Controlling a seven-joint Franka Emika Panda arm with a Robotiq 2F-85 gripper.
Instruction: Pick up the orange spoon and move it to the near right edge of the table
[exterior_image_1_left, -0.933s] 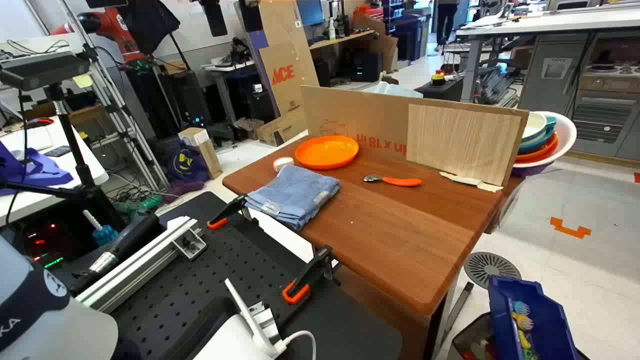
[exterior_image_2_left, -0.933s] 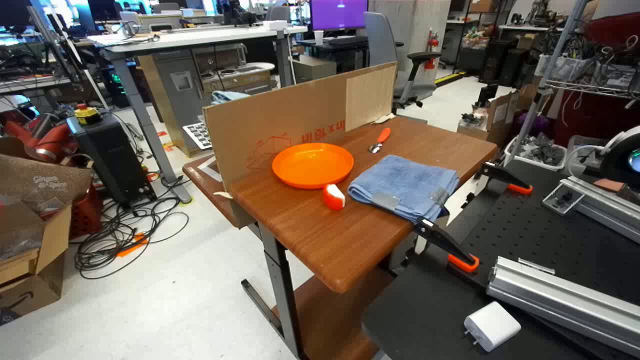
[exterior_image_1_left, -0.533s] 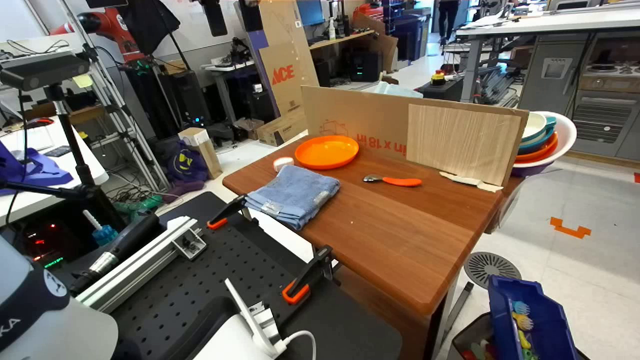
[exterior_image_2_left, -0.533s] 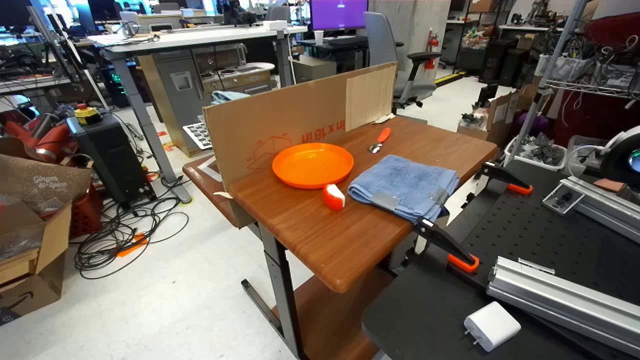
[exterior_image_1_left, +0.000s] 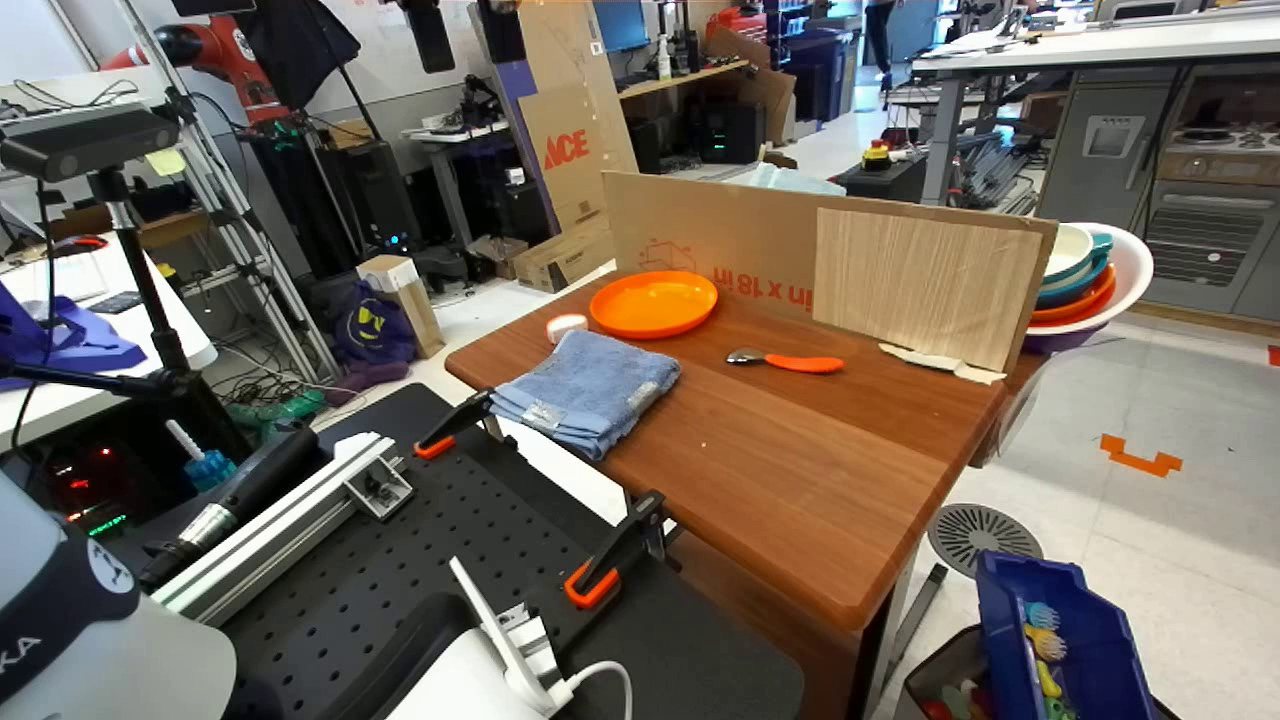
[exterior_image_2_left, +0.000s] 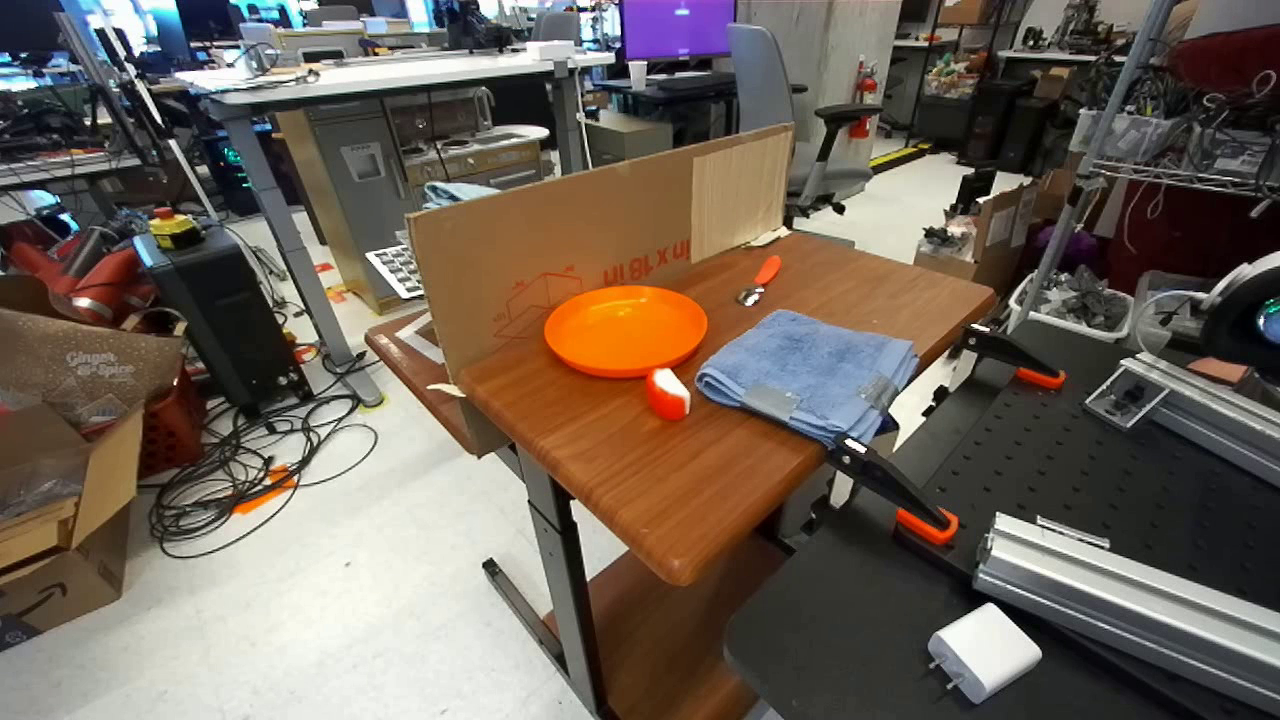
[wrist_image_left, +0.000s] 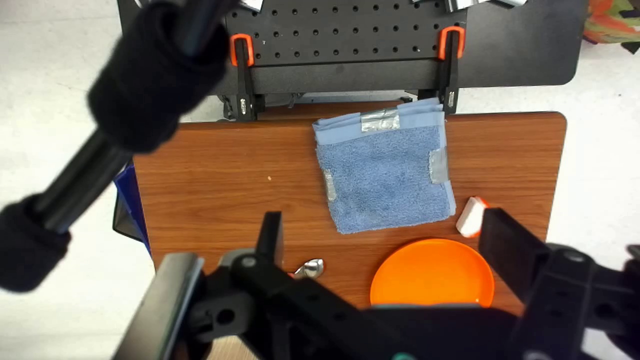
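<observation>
The orange spoon (exterior_image_1_left: 803, 364) lies flat on the brown wooden table (exterior_image_1_left: 790, 470) near the cardboard wall. Its handle is orange and its other end is a shiny metal bowl. It shows in both exterior views (exterior_image_2_left: 768, 270). In the wrist view only its metal bowl (wrist_image_left: 313, 268) and a bit of orange show; a gripper finger hides the handle. My gripper (wrist_image_left: 383, 215) is open and empty, high above the table (wrist_image_left: 225, 185), its fingers wide apart. The gripper shows at the top edge of one exterior view and is out of frame in the other.
An orange plate (exterior_image_2_left: 626, 332), a red-and-white object (exterior_image_2_left: 667, 394) and a folded blue cloth (exterior_image_2_left: 808, 372) are on the table. A cardboard wall (exterior_image_1_left: 720, 235) stands along one long edge. Orange-and-black clamps (exterior_image_1_left: 617, 550) and a black perforated board (exterior_image_1_left: 480, 560) border the opposite edge.
Only a person's legs in the far background have shifted. The spoon and the other things on the table have not moved.
</observation>
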